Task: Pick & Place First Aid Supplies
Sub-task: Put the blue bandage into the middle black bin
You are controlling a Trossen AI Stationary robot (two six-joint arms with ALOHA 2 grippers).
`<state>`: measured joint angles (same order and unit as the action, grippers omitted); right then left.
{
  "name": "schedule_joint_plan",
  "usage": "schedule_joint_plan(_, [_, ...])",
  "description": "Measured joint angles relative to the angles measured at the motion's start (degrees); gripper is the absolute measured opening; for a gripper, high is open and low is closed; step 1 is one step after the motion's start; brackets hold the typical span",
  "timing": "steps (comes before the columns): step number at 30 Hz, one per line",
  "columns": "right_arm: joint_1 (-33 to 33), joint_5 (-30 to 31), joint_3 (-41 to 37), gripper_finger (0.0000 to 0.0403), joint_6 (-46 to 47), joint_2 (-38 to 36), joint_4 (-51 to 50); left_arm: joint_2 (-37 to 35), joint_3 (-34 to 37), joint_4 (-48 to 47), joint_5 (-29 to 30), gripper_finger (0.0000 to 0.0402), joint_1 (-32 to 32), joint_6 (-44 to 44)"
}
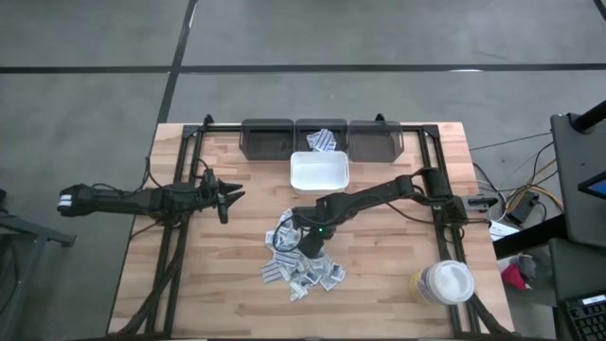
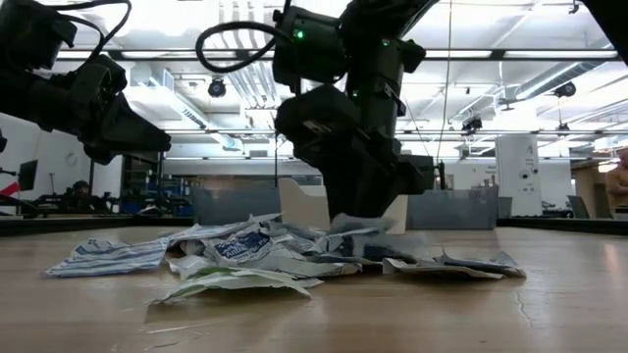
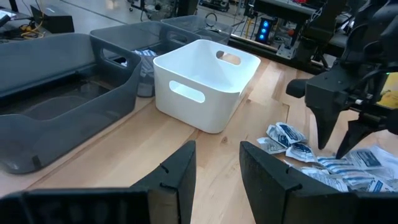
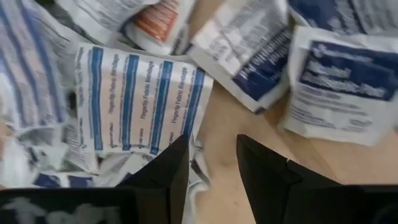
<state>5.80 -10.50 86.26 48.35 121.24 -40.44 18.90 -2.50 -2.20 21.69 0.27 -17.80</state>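
Right gripper [image 1: 310,248] working over sachet pile [image 1: 301,260]
Its parted, empty fingers are hiding some sachets; left gripper [image 1: 230,197] is waiting open, apart.

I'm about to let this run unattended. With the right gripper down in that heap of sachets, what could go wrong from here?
The sachets overlap in a loose pile, so the right gripper, open just above them, may pinch several at once or only a corner that slips. Its fingers could also scatter packets across the table. The left gripper waits apart, no obvious hazard.
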Motion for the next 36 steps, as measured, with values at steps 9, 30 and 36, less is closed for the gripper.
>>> schedule_joint_plan(9, [-0.19, 1.25, -0.76, 0.0111, 3.87, -0.07, -1.24, 0.0, 0.0, 0.04, 0.0, 0.0124, 0.02, 0.02])
schedule_joint_plan(30, [-0.34, 3.56, -0.44, 0.0073, 4.03, -2.43, -14.49, 0.0, 0.0, 0.04, 0.0, 0.0124, 0.01, 0.01])
schedule_joint_plan(36, [-0.34, 3.72, -0.42, 0.0085, 2.71, -4.03, -13.75, 0.0, -0.02, 0.04, 0.02, 0.0124, 0.01, 0.02])
